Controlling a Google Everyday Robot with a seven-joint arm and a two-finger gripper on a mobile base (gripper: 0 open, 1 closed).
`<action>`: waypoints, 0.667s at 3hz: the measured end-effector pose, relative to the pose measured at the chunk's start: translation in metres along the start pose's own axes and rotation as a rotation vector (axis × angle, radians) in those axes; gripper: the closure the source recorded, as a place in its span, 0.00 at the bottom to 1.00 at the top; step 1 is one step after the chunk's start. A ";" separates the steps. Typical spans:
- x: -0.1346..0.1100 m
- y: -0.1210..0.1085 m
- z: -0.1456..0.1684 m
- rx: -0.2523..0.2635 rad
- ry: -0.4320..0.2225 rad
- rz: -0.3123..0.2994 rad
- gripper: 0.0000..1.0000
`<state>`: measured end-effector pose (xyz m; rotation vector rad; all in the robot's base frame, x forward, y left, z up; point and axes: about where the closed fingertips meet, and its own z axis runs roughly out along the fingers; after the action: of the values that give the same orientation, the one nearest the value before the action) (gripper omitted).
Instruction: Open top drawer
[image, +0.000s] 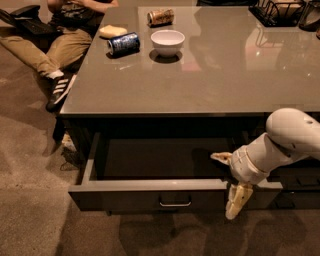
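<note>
The top drawer (150, 195) is pulled far out from under the grey counter, and its shallow dark interior (160, 157) shows with nothing in it. Its flat front carries a small metal bar handle (175, 202) at centre. My gripper (229, 184) is at the drawer's right end, open. One finger (221, 157) reaches over the interior behind the front panel, the other finger (236, 201) hangs down in front of the panel. The white arm (285, 137) comes in from the right.
On the counter (200, 75) lie a blue can (123, 43), a white bowl (167, 41), a brown can (160, 16), a yellow sponge (112, 31) and a wire rack (280, 10). A person (55, 35) sits on the floor at the far left. Bare concrete floor lies in front.
</note>
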<state>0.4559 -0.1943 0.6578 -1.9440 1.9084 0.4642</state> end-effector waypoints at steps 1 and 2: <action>0.005 0.013 0.007 -0.010 0.004 0.040 0.27; 0.003 0.022 0.006 -0.012 0.014 0.057 0.50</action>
<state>0.4336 -0.1944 0.6505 -1.9096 1.9781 0.4813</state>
